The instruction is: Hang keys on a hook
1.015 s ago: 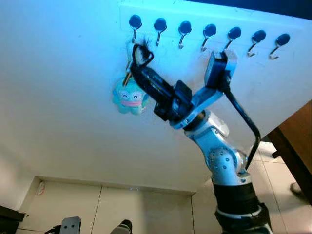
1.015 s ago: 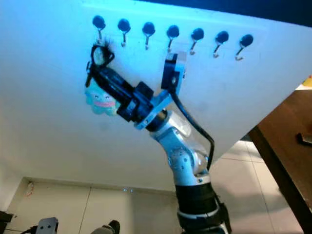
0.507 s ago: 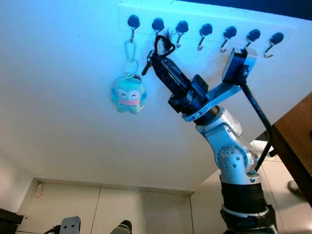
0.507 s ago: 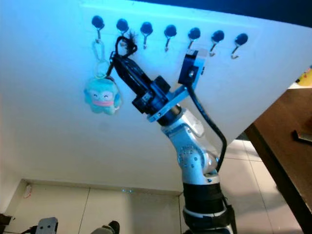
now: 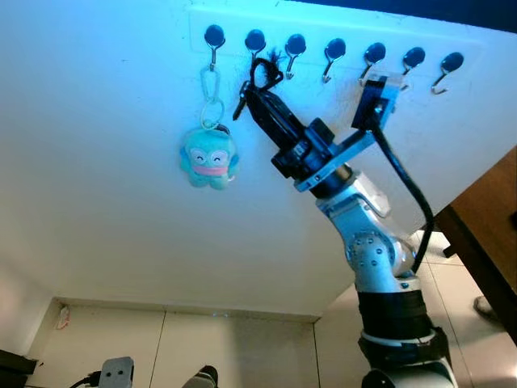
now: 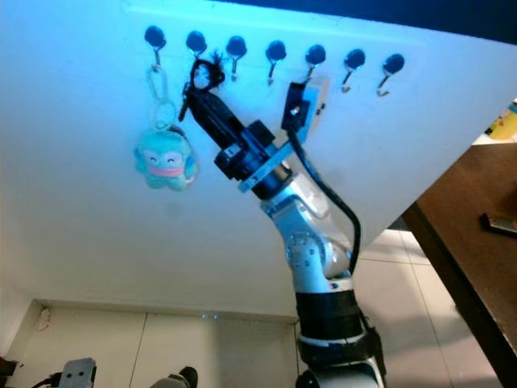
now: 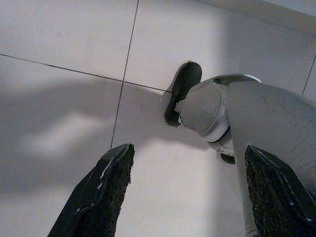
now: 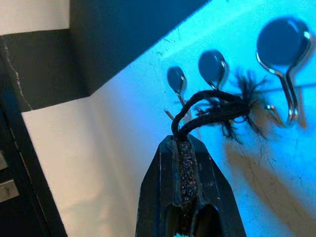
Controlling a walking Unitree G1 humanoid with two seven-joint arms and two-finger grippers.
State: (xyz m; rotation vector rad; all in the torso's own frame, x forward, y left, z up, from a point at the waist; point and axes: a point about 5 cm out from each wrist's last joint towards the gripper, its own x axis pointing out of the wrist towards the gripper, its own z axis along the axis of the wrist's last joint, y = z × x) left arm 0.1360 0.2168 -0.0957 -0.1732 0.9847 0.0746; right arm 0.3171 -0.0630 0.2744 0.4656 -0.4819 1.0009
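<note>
The right gripper pinches the keys' black cord loop just below the second hook from the left, not yet hung; the left gripper, fingers wide, hangs idle.

A cold blue-cyan cast washes the upper wall around the row of hooks, fading to warm cream lower down. The head views are sharp, with little blur. The floor tiles are evenly lit, with soft grey shadows across them. Up close, the nearest hook is soft and glinting, and the frayed cord casts a dim shadow.
</note>
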